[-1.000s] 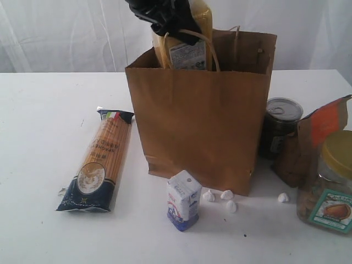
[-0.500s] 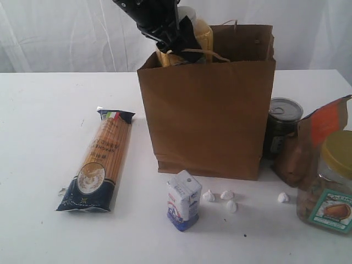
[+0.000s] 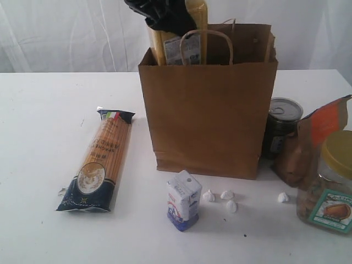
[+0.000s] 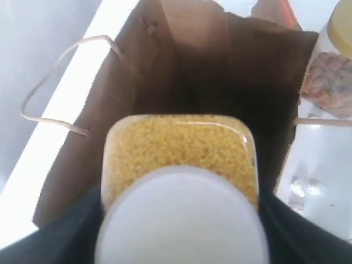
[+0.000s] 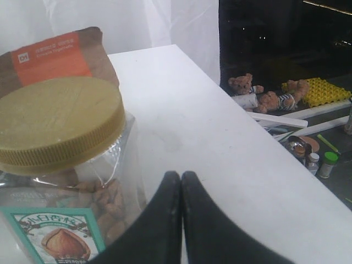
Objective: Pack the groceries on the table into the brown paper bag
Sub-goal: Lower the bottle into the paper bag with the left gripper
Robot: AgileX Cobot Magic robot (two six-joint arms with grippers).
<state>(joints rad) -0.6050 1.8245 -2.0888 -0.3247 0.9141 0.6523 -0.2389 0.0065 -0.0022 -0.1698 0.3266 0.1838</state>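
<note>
Brown kraft-paper bag [image 3: 206, 115] with looped handles stands upright on the wide white tabletop [image 3: 38, 137], directly beneath the left gripper [image 3: 165, 16]. Its black jaws are clamped on a square clear jar of yellow grain [image 4: 181, 143] dipping into the bag's mouth. The right gripper [image 5: 180, 181] is pinched together and empty, just beside a clear yellow-lidded jar [image 5: 60, 121]. White curtains [image 3: 55, 33] hang behind, and teddy bears [image 5: 242, 83] lie beyond the table edge.

backdrop: white pleated curtain [image 3: 55, 33] hangs behind the table [image 3: 33, 165] | furniture: table, flat white top | past the table's side edge: dark lower area holding teddy bears [image 5: 258, 94], yellow tray [image 5: 319, 91], small bottles [image 5: 322, 162] | light: even, soft shadows
</note>
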